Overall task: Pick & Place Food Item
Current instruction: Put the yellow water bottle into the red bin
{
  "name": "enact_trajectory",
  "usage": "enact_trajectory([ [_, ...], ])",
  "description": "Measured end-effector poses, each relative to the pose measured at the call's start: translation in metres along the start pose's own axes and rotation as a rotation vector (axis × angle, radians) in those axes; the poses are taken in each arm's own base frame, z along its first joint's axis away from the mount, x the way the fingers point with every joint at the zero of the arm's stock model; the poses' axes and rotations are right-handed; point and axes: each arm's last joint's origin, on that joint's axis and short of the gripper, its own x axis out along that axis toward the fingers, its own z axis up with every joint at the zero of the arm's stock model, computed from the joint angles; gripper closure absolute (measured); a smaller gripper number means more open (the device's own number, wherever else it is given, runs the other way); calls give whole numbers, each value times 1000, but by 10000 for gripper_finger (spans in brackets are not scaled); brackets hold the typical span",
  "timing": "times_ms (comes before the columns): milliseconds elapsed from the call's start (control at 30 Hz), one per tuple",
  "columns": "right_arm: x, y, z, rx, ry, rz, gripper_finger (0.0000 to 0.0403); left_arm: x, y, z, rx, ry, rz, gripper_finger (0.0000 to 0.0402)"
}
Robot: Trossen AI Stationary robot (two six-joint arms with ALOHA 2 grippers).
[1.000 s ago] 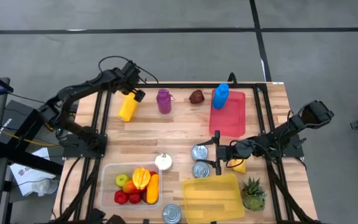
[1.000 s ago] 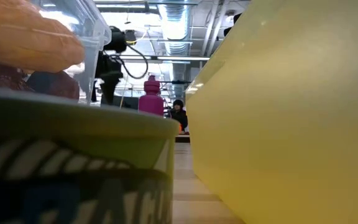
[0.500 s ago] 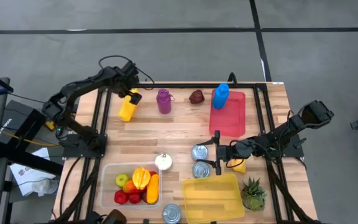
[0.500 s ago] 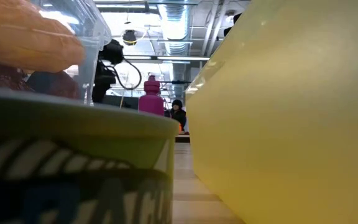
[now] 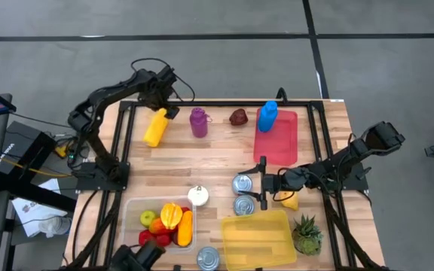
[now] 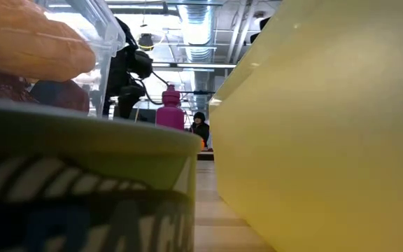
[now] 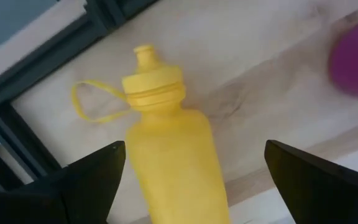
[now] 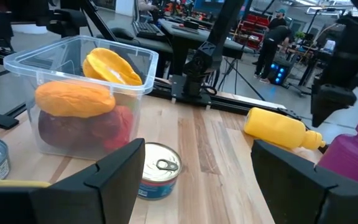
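Several fruits sit in our clear plastic tub [image 5: 132, 218]; the left gripper [image 5: 162, 90], above the lying yellow bottle [image 5: 155, 128], gapes wide and the right gripper [image 5: 266, 188] is partly open, both empty.

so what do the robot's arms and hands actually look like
Both arms are dark, near-black, built of slim jointed segments with black cables looping loosely off them. The left hand and right hand each end in two broad, flat, matte black fingers. No markings are visible.
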Motion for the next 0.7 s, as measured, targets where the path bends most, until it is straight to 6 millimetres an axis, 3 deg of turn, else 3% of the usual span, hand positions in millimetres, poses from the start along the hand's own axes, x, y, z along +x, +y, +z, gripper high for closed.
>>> enact_trajectory([
  [267,0,0,0,9,0,-2,121,-7,0,25,21,22,16,23],
  [500,0,0,0,9,1,-1,121,-20,3,31,15,-13,-14,23],
  [700,0,0,0,9,0,3,121,4,6,32,4,115,22,23],
])
